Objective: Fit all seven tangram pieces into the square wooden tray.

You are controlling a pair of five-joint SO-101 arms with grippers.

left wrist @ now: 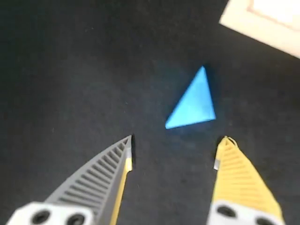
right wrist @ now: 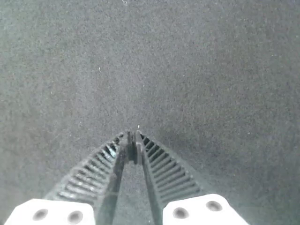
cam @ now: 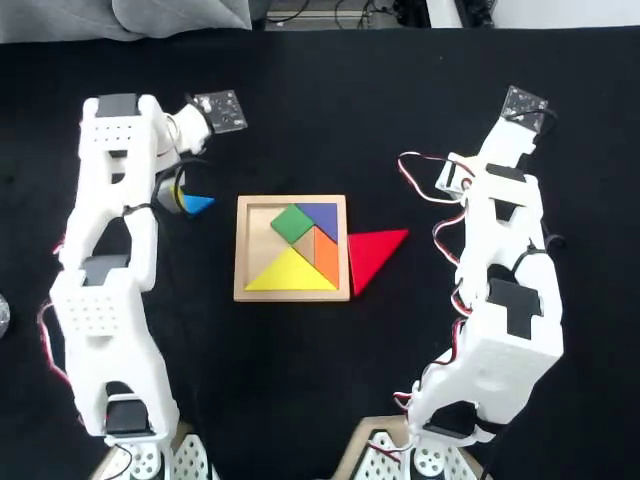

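We see the wooden tray [cam: 241, 252] lying in the middle of the black table [cam: 300, 390], between the two arms. Inside it sit a green square [cam: 292, 222], a dark blue piece [cam: 324, 214], an orange piece [cam: 327, 257] and a yellow triangle [cam: 290, 272]. There is a small tan patch among them, and we cannot tell whether it is a piece or bare wood. A red triangle [cam: 373, 253] lies on the table outside the tray, right against its rim on the right arm's side. A small blue triangle [cam: 198, 203] lies on the table on the left arm's side, near the tray but apart from it. The left claw [left wrist: 177, 149] hangs over the table with its jaws spread wide, one finger grey and one yellow, and it holds nothing. The blue triangle [left wrist: 193, 101] lies just beyond the fingertips, not between them, with a corner of the tray [left wrist: 262, 26] farther off. The right claw [right wrist: 132, 137] is closed, its tips meeting with nothing between them, over the table.
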